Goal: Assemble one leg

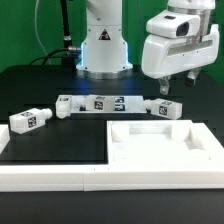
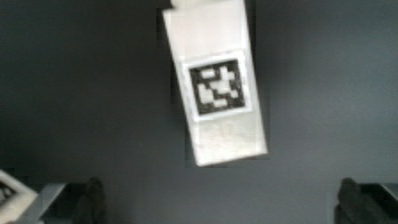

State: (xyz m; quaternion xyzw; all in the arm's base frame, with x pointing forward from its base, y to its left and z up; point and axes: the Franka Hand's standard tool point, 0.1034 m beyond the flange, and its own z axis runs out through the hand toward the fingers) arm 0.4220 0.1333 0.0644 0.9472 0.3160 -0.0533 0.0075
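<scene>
A leg (image 1: 166, 108), a short white square post with a black-and-white tag, lies on the dark table at the exterior view's right, just behind the big white panel (image 1: 200, 150). My gripper (image 1: 176, 87) hangs above it, open and empty, not touching it. In the wrist view the same leg (image 2: 217, 85) lies lengthwise below the camera, tag up, ahead of my gripper (image 2: 217, 205), whose dark fingertips (image 2: 75, 200) stand wide apart. A second leg (image 1: 30, 120) lies at the exterior view's left.
The marker board (image 1: 102, 102) lies between the two legs. A white L-shaped rail (image 1: 50, 176) runs along the front edge beside the panel. The robot base (image 1: 103, 45) stands at the back. A white corner (image 2: 9, 186) of another part shows in the wrist view.
</scene>
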